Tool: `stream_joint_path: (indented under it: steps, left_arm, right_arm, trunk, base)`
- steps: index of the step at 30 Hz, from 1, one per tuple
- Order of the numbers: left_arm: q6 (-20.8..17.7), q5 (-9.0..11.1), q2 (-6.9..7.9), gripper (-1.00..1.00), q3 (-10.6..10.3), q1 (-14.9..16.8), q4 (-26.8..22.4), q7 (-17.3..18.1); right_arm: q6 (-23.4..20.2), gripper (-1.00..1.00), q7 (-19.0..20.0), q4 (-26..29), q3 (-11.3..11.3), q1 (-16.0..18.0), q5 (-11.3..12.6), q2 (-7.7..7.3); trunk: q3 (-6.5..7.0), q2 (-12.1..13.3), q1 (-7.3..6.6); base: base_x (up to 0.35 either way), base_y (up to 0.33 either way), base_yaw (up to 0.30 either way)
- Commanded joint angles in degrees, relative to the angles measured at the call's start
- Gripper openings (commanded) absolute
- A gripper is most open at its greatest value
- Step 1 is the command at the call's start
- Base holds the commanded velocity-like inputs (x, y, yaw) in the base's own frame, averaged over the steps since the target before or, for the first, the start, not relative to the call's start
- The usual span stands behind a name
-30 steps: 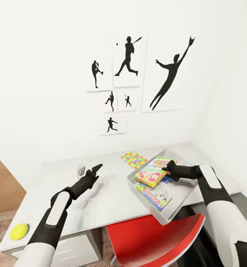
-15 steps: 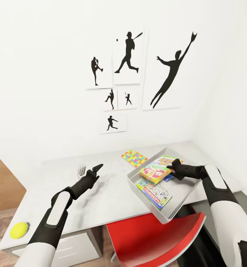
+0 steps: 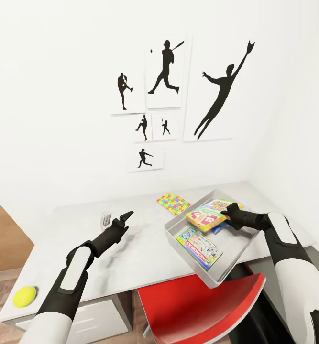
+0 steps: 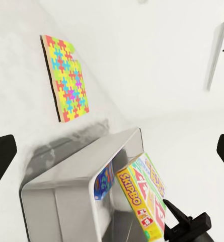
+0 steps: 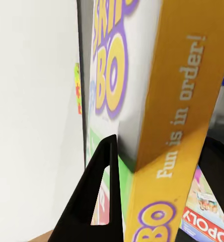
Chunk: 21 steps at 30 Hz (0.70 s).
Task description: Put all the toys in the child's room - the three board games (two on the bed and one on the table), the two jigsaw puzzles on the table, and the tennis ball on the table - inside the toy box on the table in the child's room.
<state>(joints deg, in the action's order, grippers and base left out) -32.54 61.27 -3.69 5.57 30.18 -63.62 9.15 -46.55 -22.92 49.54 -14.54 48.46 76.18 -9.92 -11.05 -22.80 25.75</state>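
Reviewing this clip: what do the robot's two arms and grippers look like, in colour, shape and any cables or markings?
Both arms have glossy white shells over black joints, each forearm bearing a white oval panel. The left gripper and right gripper are matte black with slim, pointed fingers; one finger shows as a hollow triangular frame in the right wrist view. No cables or printed markings are visible.
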Motion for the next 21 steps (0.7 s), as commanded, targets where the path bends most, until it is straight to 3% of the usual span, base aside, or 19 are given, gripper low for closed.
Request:
stream_joint_path:
  steps: [1,11,21]
  left_arm:
    - [-0.5,0.17,-0.08,1.0,0.23,0.06,-0.01,0.09]
    - [-0.5,0.16,-0.08,1.0,0.23,0.06,-0.01,0.08]
    - [-0.5,0.16,-0.03,1.0,0.23,0.06,-0.01,0.1]
  right_arm:
    - [0.15,-1.0,-0.41,0.06,-0.08,0.06,0.56,0.02]
    - [1.06,-1.0,3.99,0.23,0.2,0.06,0.15,-0.1]
    - [0.66,-1.0,5.52,0.44,0.44,0.59,0.09,-0.24]
  trunk:
    - [-0.12,-0.12,0.03]
    - [-0.49,-0.12,0.03]
    - [-1.25,-0.12,0.03]
  base:
    - [0.0,0.0,0.0]
    - [0.0,0.0,0.015]
    - [0.0,0.0,0.072]
